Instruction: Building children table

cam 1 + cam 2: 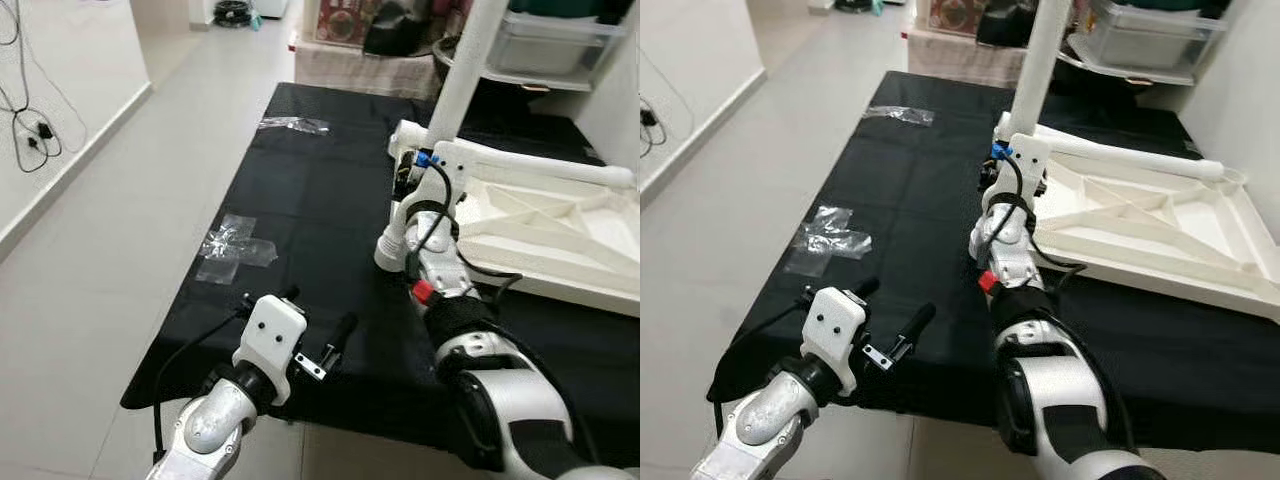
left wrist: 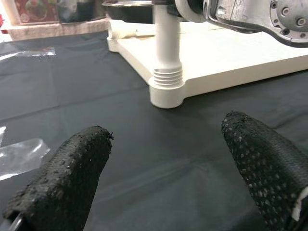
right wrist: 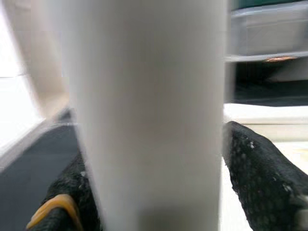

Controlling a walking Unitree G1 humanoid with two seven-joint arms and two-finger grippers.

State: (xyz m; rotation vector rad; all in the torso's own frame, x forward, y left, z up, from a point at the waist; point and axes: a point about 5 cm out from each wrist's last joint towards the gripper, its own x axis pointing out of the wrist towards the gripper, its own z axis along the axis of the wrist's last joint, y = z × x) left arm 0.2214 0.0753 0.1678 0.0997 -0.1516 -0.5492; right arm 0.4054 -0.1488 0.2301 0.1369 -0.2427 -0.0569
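Note:
A white children's table top (image 1: 545, 235) lies upside down on a black cloth (image 1: 320, 190). One white leg (image 1: 464, 70) stands upright at its near left corner, and its threaded base (image 2: 167, 77) sits on the corner socket (image 2: 166, 97). My right gripper (image 3: 159, 192) is shut on this leg, with a black finger (image 3: 260, 183) on each side. Its wrist (image 1: 412, 170) reaches in from the lower right. Another white leg (image 1: 545, 168) lies along the top's far edge. My left gripper (image 1: 318, 318) hovers open and empty over the cloth's front edge, left of the corner.
Two patches of clear tape lie on the cloth's left part. Behind the table top stands a clear plastic bin. Pale tile floor (image 1: 130, 200) runs along the left, with cables (image 1: 35, 135) on the wall.

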